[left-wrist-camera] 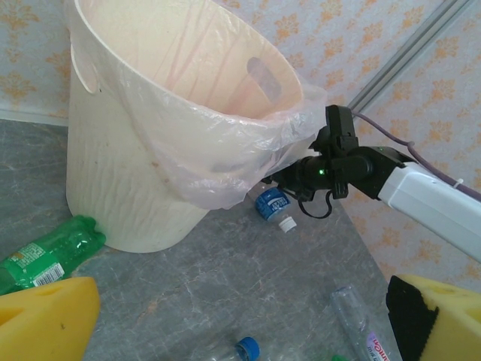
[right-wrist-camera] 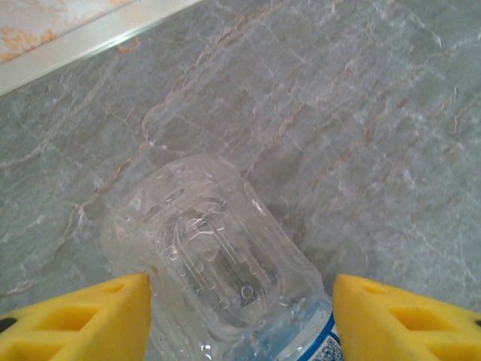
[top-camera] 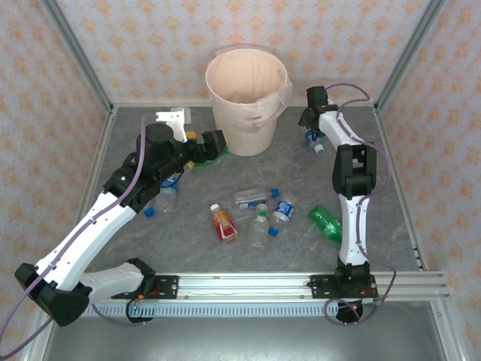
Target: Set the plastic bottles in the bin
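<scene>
Apparently unreadable blue label on clear bottle (right-wrist-camera: 225,271) (right gripper (right-wrist-camera: 240,320) straddling, grip uncertain); left gripper (left-wrist-camera: 240,320) released.

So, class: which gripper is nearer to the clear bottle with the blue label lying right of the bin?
The right gripper: its fingers straddle that clear bottle. The left gripper sits across the bin, by its left side.

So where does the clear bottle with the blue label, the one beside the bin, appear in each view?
Top external: the clear bottle lies upper right, right of the bin, under the right gripper.
Left wrist: centre right, white cap toward the camera, below the bin's bag.
Right wrist: bottom centre, between the yellow fingers.
Shared landmark: the grey marbled table.
</scene>
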Action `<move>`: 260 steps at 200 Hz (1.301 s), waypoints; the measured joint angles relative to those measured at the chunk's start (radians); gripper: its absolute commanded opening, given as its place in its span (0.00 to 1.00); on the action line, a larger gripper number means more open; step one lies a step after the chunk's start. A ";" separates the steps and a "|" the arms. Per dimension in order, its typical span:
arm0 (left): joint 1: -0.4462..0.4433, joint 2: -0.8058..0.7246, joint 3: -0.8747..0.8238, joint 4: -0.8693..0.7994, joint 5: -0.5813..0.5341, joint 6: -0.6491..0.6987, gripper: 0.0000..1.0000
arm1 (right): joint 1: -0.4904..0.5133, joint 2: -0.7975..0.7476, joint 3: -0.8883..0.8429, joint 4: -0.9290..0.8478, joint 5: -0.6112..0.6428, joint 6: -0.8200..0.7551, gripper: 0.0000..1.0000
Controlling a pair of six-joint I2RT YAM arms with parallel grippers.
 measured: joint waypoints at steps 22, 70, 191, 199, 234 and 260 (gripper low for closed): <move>0.000 0.000 0.000 0.001 -0.002 0.000 0.99 | 0.000 -0.057 -0.092 0.013 -0.012 0.016 0.63; 0.000 0.000 0.000 0.002 -0.002 0.000 0.99 | 0.024 -0.219 -0.343 0.041 -0.018 0.053 0.64; 0.000 -0.006 -0.008 0.005 -0.002 -0.001 0.99 | 0.085 -0.322 -0.421 0.017 -0.010 0.046 0.82; 0.000 -0.008 -0.008 0.004 -0.002 -0.001 0.99 | 0.085 -0.301 -0.392 0.009 -0.011 0.041 0.82; 0.000 -0.031 -0.008 0.003 -0.003 -0.001 0.99 | 0.084 -0.217 -0.307 -0.023 -0.023 0.025 0.79; 0.000 -0.039 -0.008 -0.005 -0.002 -0.001 0.99 | 0.078 -0.167 -0.280 -0.050 -0.046 0.017 0.77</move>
